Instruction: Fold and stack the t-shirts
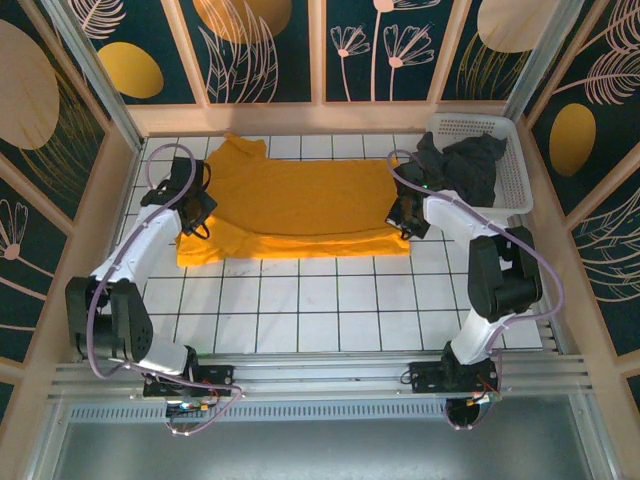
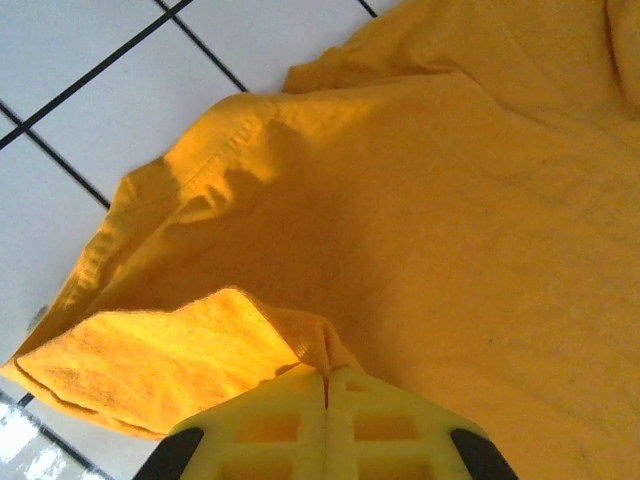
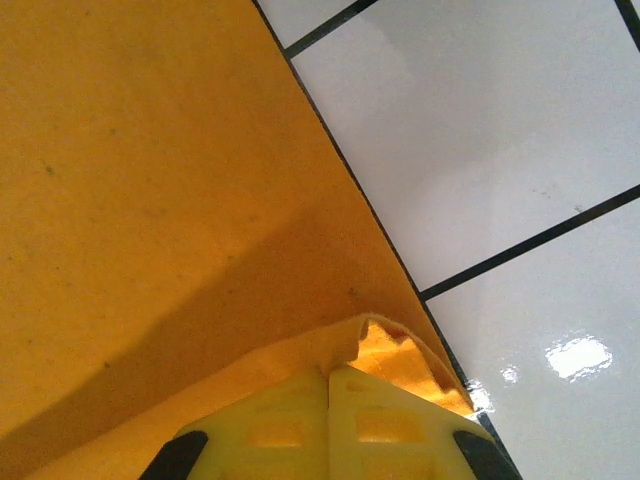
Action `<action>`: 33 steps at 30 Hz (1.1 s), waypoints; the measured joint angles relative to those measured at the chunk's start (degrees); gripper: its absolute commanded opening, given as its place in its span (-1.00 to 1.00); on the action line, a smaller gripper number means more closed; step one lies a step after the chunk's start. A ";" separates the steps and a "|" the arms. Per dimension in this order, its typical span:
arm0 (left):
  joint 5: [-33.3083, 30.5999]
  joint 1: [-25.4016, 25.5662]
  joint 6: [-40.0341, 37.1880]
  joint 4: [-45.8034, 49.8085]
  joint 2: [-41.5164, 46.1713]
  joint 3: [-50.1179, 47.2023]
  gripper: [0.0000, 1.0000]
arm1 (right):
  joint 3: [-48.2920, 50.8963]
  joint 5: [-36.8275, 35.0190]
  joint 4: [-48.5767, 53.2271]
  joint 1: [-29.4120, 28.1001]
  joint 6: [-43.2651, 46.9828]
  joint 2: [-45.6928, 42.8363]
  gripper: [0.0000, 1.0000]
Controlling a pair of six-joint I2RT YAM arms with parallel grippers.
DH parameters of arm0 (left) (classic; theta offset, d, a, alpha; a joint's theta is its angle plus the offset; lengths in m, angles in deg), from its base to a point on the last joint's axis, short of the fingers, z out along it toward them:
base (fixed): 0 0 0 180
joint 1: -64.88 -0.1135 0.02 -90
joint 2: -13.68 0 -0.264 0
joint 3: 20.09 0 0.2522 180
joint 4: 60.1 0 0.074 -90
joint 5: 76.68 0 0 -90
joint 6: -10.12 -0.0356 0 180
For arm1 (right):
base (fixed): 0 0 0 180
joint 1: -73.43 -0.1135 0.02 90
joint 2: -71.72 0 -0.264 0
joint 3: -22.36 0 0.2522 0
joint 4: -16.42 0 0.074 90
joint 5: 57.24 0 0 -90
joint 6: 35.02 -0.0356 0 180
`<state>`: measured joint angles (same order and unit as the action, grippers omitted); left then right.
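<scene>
The orange-yellow t-shirt [image 1: 300,200] lies spread across the white tiled table, its near edge partly folded over. My left gripper [image 1: 196,214] sits at the shirt's left side; in the left wrist view the gripper [image 2: 327,376] is shut on a pinched fold of the orange cloth [image 2: 420,180]. At the shirt's right edge my right gripper [image 1: 405,218] is likewise shut on the orange fabric, and in the right wrist view the gripper [image 3: 328,372] pinches a raised hem of the shirt [image 3: 150,180]. The charcoal grey t-shirt [image 1: 465,165] lies crumpled in the basket.
A white lattice basket [image 1: 512,185] stands at the back right corner, against the wall. White tiles with black grid lines [image 1: 320,300] stretch between the shirt and the arm bases. Wooden walls close in the table on three sides.
</scene>
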<state>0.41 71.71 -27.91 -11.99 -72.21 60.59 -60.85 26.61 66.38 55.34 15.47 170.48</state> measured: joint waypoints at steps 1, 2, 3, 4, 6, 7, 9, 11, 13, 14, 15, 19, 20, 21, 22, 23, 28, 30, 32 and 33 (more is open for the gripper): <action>-0.07 -0.02 -0.59 -0.22 -0.90 0.48 -1.00 | -0.15 -0.02 0.02 0.00 0.00 0.33 -1.00; -0.28 -0.04 -1.18 -0.37 -1.81 0.94 -1.00 | -0.52 0.00 0.00 0.00 0.02 0.83 -1.00; -0.55 -0.04 -1.60 -0.39 -2.49 1.33 -1.00 | -0.92 -0.02 0.00 0.00 0.07 1.29 -1.00; -0.81 -0.04 -2.16 -0.63 -3.19 1.70 -1.00 | -1.42 -0.02 0.00 0.00 0.15 1.81 -1.00; -1.22 -0.04 -2.93 -0.76 -4.31 2.40 -1.00 | -2.34 -0.09 -0.02 0.00 0.17 2.69 -1.00; -1.46 -0.04 -3.43 -0.87 -4.87 2.80 -1.00 | -2.80 -0.22 -0.04 0.00 0.17 3.08 -1.00; -1.86 -0.04 -4.39 -1.22 -5.77 3.43 -1.00 | -3.54 -0.28 -0.04 0.00 0.20 3.76 -1.00; -2.38 -0.04 -5.35 -1.62 -6.71 3.98 -1.00 | -4.37 -0.39 -0.02 0.00 0.20 4.52 -1.00; -2.64 -0.04 -6.43 -2.14 -7.85 4.55 -1.00 | -5.60 -0.46 0.00 0.00 0.24 5.57 -1.00; -2.75 -0.04 -6.84 -2.16 -8.41 4.94 -1.00 | -6.23 -0.48 0.02 0.00 0.39 6.10 -1.00; -2.82 -0.04 -7.41 -2.27 -9.25 5.60 -1.00 | -6.84 -0.68 -0.02 0.00 0.44 6.60 -1.00; -3.58 -0.04 -9.22 -2.89 -12.48 8.24 -1.00 | -8.41 -1.57 0.02 0.00 0.63 8.20 -1.00; -3.74 -0.04 -9.79 -3.10 -13.27 8.79 -1.00 | -8.70 -1.77 0.04 0.00 0.61 8.52 -0.96; -3.80 -0.09 -10.45 -3.30 -14.21 9.38 -0.88 | -9.09 -1.95 0.13 0.04 0.63 9.01 -0.69; -3.85 -0.09 -11.17 -3.30 -15.28 10.14 -0.57 | -9.44 -2.01 0.09 0.11 0.74 9.44 -0.41; -3.89 -0.09 -12.00 -3.26 -16.33 10.97 -0.29 | -9.68 -2.14 0.11 0.22 0.87 9.77 -0.22; -3.65 -0.48 -14.73 -2.67 -19.17 13.73 0.14 | -10.19 -2.82 0.26 1.05 2.56 9.90 0.18; -3.32 -1.38 -14.93 -1.81 -18.16 13.35 0.15 | -10.19 -3.02 0.46 1.22 3.23 9.25 0.21; -2.25 -2.91 -14.86 -1.66 -15.17 10.62 0.13 | -9.18 -2.99 0.22 1.27 3.58 7.19 0.21; -1.60 -3.96 -14.75 -1.51 -12.72 8.11 0.10 | -7.91 -2.95 0.04 1.27 3.69 5.20 0.20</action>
<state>-1.19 67.75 -42.67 -13.50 -84.93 68.70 -68.77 23.65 66.43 56.61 19.16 175.68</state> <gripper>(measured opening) 0.566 0.603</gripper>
